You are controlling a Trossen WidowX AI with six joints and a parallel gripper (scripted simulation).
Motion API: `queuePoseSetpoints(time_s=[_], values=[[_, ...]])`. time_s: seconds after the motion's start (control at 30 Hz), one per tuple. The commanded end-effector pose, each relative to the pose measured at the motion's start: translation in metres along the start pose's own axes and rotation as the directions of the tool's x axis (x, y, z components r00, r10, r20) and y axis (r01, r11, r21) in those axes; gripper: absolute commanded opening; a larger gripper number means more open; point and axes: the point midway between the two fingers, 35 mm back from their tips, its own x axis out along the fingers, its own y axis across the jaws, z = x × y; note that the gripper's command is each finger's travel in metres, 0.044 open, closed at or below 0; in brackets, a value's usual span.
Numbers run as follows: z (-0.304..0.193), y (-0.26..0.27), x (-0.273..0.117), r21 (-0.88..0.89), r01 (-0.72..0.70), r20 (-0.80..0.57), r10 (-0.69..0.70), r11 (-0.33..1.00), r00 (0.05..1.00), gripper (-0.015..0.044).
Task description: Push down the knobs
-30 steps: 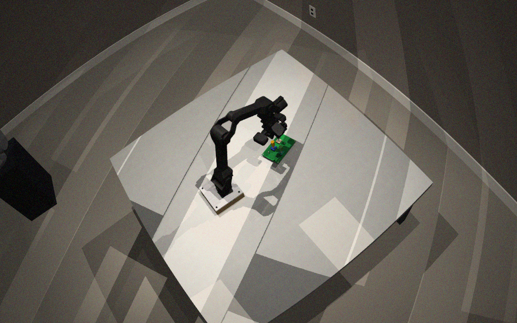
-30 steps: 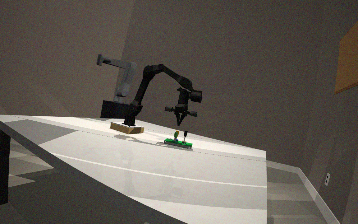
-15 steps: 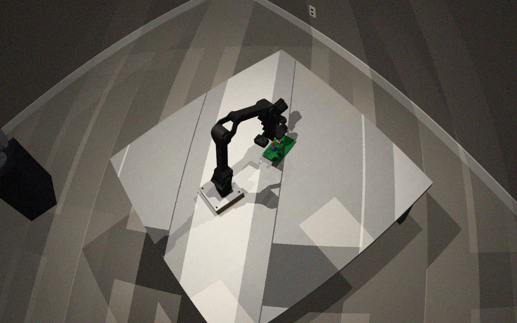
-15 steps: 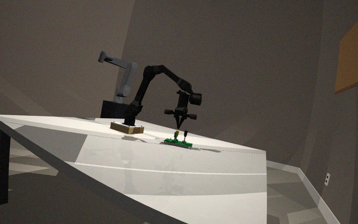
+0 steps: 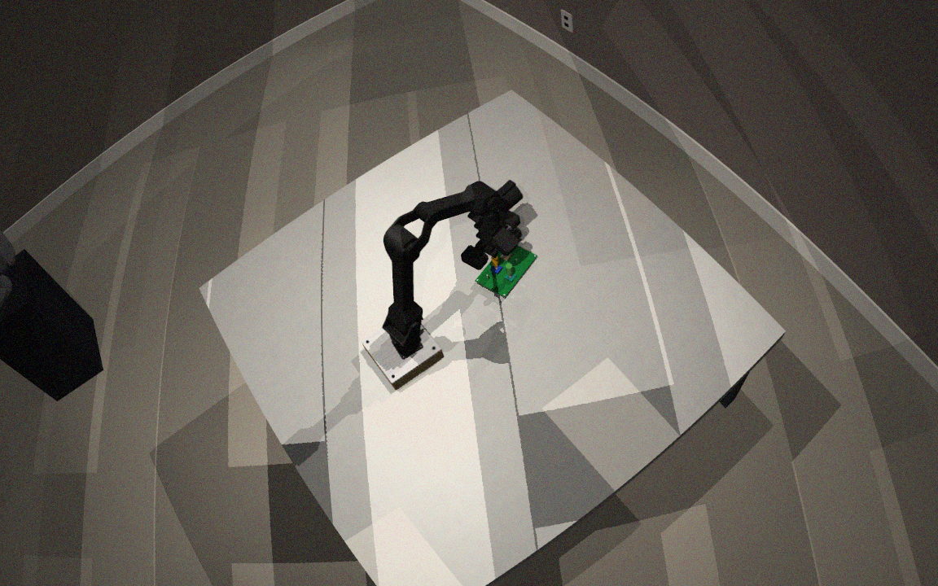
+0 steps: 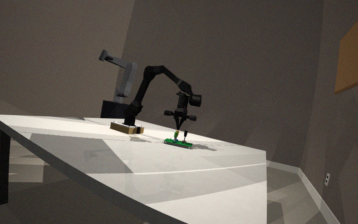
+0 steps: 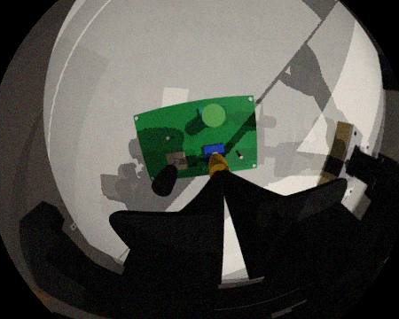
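The green circuit board (image 5: 523, 265) (image 6: 184, 144) (image 7: 241, 106) stands on short legs. My gripper (image 6: 178, 129) (image 7: 221, 175) is shut and empty, pointing down. Its tips are at the top of the orange knob (image 5: 495, 260) (image 7: 217, 165), touching or nearly so. That knob is over the blue potentiometer (image 7: 214, 150); the fingers partly hide it in the wrist view. The black knob (image 6: 185, 133) (image 7: 165, 181) stands high, with bare shaft showing above its beige potentiometer (image 6: 184, 142) (image 7: 176, 159). The green knob (image 6: 176, 134) (image 7: 213, 115) stands beside the orange one; its shaft is hidden from above.
A small post (image 7: 239, 154) rises from the board near the blue potentiometer. My arm's base plate (image 5: 401, 368) (image 6: 123, 128) stands on the table (image 5: 603, 321). A grey second arm (image 6: 127, 79) stands on a dark pedestal beyond the table. Shadows cross the board.
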Motion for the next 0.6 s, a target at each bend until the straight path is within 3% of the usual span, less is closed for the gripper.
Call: queuePoseSetpoints(time_s=[0.0, 0.57], values=[[-0.0007, 0.0003, 0.0014, 0.003, -0.001, -0.004, 0.001, 1.000, 1.000, 0.0000], [-0.0007, 0.0003, 0.0060, 0.003, -0.001, -0.004, 0.001, 1.000, 1.000, 0.0000]])
